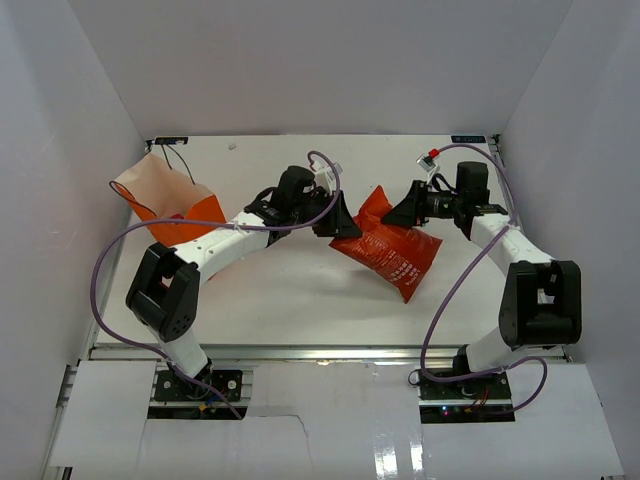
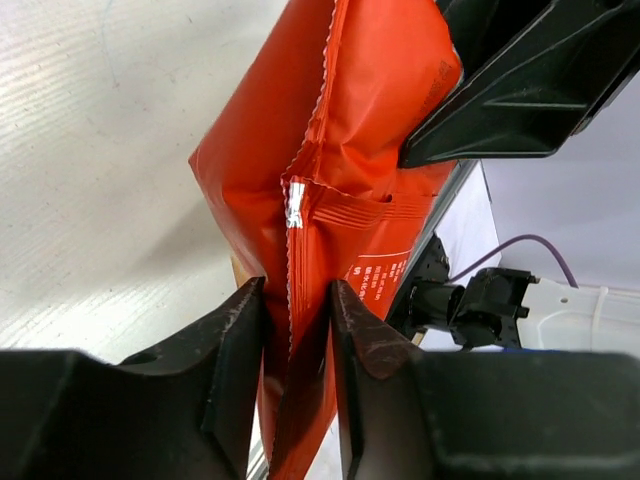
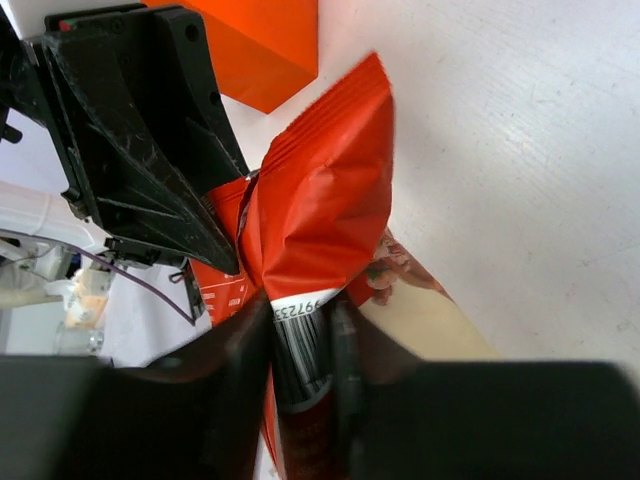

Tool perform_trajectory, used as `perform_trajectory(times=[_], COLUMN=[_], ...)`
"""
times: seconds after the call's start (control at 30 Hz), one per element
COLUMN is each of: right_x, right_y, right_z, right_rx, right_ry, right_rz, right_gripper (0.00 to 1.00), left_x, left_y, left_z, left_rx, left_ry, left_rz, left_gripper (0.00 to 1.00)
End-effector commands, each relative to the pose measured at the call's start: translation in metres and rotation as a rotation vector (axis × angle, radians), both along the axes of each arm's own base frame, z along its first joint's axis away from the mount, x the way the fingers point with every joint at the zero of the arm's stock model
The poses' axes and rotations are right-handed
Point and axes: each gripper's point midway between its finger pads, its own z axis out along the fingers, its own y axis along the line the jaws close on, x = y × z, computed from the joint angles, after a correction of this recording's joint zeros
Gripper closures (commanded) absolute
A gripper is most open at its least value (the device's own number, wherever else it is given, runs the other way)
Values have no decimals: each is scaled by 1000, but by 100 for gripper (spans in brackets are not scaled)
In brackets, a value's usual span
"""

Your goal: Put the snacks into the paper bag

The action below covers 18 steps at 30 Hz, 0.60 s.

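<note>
A large red-orange foil crisp bag [image 1: 392, 248] is well apart from the bright orange paper bag [image 1: 168, 205] with the pale peach inside, off to that paper bag's right held up above the white desk [image 1: 280, 295]. None of the crisp bag is inside the paper bag.

The left fingers [image 1: 338, 222] are on the side of the crisp bag nearer the paper bag. In the left wrist view they are clenched on the bag's crimped seam [image 2: 296, 250], one finger [image 2: 235, 350] pressed to each face.

The right fingers [image 1: 402, 210] are on the side of the crisp bag farther from the paper bag. In the right wrist view they pinch the foil [image 3: 320, 200] beside a barcode patch [image 3: 300, 320].

The gripped end of the crisp bag is bunched and raised, and its other end slants away from the paper bag towards the desk.
</note>
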Motion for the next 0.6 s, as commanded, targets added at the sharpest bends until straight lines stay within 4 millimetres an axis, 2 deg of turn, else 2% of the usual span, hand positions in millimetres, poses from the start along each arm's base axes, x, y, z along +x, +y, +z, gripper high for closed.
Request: perform_trajectory(times=[0.0,0.07,0.1,0.17,0.3,0.43,0.5,0.57], right_x=[4,4,4,4,-1,-1,4,5], right_y=[3,2,1,1,1,0,-2,-4], right_z=[16,13,11,10,12,24,31,40], right_rx=[0,-16,-29,-39,-36,-51,-65,-69], right_ry=[-85,-75,-91,-99,-129,-201,-230,-248], right_rz=[38,41,46,50,84,104,89,78], right_gripper=[61,51,44,41,28,23,22,21], left_x=[-22,-23,-24,-27,-26,-22,-23,-19], left_y=[-6,-3,0,4,16,35,44,55], left_z=[18,22,23,31,40,61,86,101], left_rx=[-18,-5,4,9,45,104,103,120], left_ry=[-24,-45,-43,-69,-109,-157,-203,-237], left_rz=[-106,-101,-100,-101,-61,22,55,108], left_gripper=[90,100,100,100,100,100,100,100])
